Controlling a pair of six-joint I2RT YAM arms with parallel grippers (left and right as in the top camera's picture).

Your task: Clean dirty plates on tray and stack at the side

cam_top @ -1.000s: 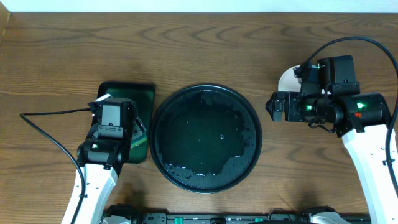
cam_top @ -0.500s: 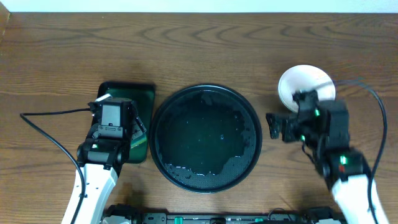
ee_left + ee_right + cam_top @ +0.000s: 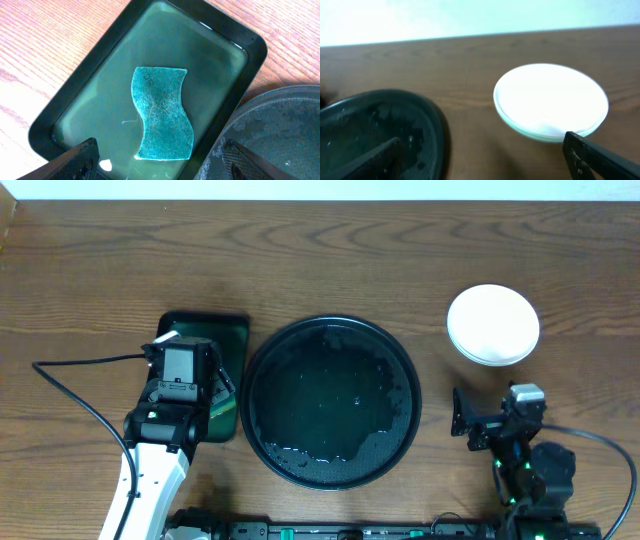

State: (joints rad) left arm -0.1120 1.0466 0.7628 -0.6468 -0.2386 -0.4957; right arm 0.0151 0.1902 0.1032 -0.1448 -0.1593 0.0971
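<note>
The plates (image 3: 493,324) sit stacked on the table at the right, white on top with a mint-green rim below; the stack also shows in the right wrist view (image 3: 551,100). The round black tray (image 3: 330,401) is wet and holds no plates; its edge shows in the right wrist view (image 3: 380,130) and in the left wrist view (image 3: 280,130). My right gripper (image 3: 462,425) is open and empty near the table's front edge, south of the stack. My left gripper (image 3: 160,160) is open and empty above the small green tray.
A rectangular dark green tray (image 3: 232,330) with water stands left of the black tray, mostly under my left arm. A teal sponge (image 3: 161,113) lies in it. A black cable (image 3: 70,370) loops from my left gripper back along my left arm.
My right arm has pulled back from beside the plates toward the table's front edge, uncovering the whole stack. The left arm has not moved.
</note>
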